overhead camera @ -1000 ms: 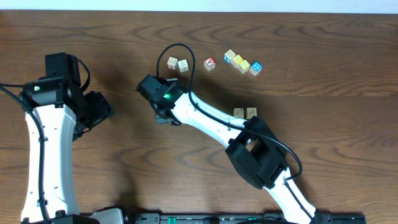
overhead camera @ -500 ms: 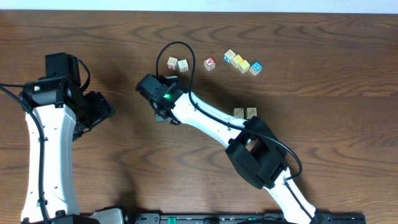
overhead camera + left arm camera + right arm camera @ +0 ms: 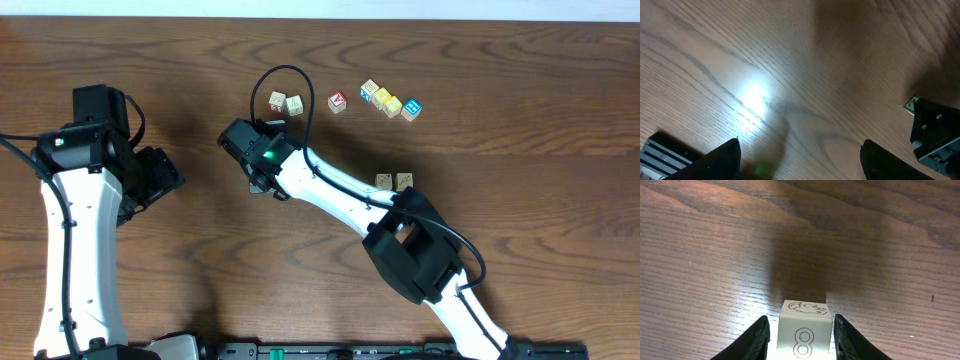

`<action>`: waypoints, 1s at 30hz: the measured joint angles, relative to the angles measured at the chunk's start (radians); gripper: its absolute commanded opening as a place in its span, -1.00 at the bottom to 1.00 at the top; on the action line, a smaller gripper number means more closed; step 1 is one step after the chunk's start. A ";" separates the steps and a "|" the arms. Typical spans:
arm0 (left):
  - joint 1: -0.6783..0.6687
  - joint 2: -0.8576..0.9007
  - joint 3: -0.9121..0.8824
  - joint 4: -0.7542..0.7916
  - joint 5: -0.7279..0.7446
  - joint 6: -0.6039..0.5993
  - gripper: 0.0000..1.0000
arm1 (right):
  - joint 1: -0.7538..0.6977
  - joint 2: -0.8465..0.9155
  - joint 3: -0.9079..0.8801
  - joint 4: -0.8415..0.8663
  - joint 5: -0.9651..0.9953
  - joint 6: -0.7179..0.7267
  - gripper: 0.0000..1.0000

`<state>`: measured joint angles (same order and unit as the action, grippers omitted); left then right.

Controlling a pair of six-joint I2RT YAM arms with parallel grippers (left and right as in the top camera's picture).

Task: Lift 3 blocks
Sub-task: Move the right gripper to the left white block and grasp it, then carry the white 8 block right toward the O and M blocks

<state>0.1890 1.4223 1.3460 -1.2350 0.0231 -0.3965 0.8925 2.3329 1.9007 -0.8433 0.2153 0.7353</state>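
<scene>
Cream wood marked with an 8 is between the right hand's open fingers: one block, not yet gripped, below and left of the red-faced cube. Over the last second almost nothing is altered, so the lift is judged not yet begun. Clearance above the counter cannot be told. The left hand, far left of that cube, is spread wide and empty.

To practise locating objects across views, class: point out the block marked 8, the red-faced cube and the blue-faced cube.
block marked 8 (image 3: 804,342): right wrist view, on the printed 8.
red-faced cube (image 3: 338,101): overhead view, top face.
blue-faced cube (image 3: 411,109): overhead view, top face.
</scene>
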 measured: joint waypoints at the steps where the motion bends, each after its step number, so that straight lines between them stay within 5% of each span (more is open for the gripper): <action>1: 0.000 0.000 0.000 0.000 0.000 0.000 0.54 | 0.000 0.000 0.000 0.000 0.001 0.000 -0.23; 16: 0.000 0.000 0.000 0.000 0.000 0.000 0.54 | 0.000 0.000 -0.042 0.021 0.002 0.012 -0.22; 30: 0.000 0.000 0.000 0.000 0.000 0.000 0.54 | 0.000 0.000 -0.042 0.014 0.006 -0.014 -0.46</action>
<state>0.1890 1.4223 1.3460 -1.2350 0.0231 -0.3965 0.8925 2.3329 1.8591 -0.8288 0.2211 0.7208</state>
